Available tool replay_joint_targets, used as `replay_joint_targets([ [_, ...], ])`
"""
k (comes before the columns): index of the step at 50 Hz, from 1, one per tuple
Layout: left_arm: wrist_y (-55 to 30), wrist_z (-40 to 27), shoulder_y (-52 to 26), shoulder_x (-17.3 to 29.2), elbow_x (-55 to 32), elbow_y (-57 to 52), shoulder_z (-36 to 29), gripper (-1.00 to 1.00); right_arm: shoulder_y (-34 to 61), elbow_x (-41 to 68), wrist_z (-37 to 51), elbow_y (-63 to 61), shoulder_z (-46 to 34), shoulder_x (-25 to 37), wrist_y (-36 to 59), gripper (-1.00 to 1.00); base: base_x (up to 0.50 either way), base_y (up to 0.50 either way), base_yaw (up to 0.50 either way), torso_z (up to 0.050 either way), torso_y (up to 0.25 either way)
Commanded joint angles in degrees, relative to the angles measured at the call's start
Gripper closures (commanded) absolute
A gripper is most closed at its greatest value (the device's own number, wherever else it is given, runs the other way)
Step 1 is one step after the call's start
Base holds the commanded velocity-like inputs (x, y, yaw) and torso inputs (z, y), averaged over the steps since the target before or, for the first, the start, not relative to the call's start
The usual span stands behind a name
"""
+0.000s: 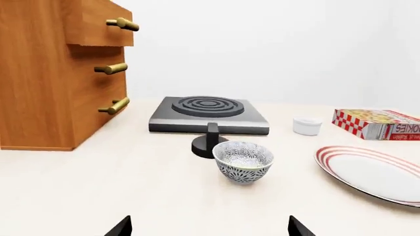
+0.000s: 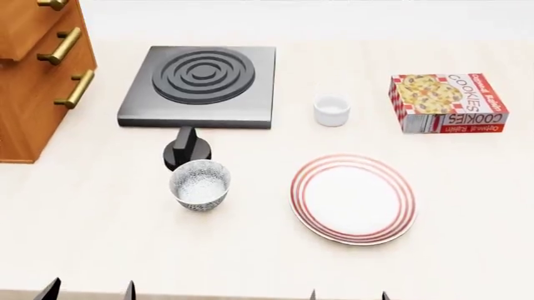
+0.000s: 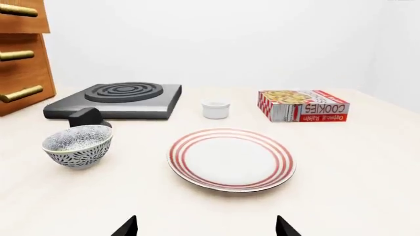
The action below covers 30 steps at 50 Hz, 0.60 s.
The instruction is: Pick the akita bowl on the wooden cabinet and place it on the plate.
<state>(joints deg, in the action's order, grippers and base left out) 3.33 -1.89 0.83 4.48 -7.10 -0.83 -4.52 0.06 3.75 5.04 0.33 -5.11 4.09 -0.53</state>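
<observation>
With both grippers spread and empty, we should move the left gripper [image 2: 87, 291] squarely over the akita bowl [image 2: 200, 184] on top of the wooden cabinet.

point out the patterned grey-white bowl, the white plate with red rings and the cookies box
patterned grey-white bowl [image 2: 200, 185], head view, on its inner hollow
white plate with red rings [image 3: 231, 158], right wrist view, on its bare white centre
red and white cookies box [image 2: 448, 103], head view, on its top face
</observation>
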Motion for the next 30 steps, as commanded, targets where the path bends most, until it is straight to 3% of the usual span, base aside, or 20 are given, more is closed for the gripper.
replay_joint_targets([
  [1, 0.7, -0.6, 0.2, 0.9, -0.8, -0.2, -1.1, -1.0, 0.2, 1.2, 0.9, 0.0, -0.7, 0.8, -0.2, -1.0, 0.0, 0.0, 0.0, 0.05, 0.0],
  [21, 0.9, -2.3, 0.0, 1.9, -1.8, 0.2, -2.4, -1.0, 0.4, 2.1, 2.6, 0.2, -2.3, 1.9, -0.1, -1.0, 0.0, 0.0, 0.0, 0.05, 0.0],
  [25, -0.3, -2.9, -0.2, 2.0, -2.4, 0.1, -2.4, -1.0, 0.5, 1.4, 3.4, 0.1, -2.7, 2.2, 0.1, -1.0, 0.0, 0.04, 0.0, 0.01, 0.0],
  [30, -0.7, -3.5, -0.3, 2.2, -2.3, 0.1, -2.8, -1.0, 0.5, 1.3, 3.7, 0.0, -3.2, 2.6, 0.2, -1.0, 0.0, 0.5, 0.0, 0.0, 0.0],
])
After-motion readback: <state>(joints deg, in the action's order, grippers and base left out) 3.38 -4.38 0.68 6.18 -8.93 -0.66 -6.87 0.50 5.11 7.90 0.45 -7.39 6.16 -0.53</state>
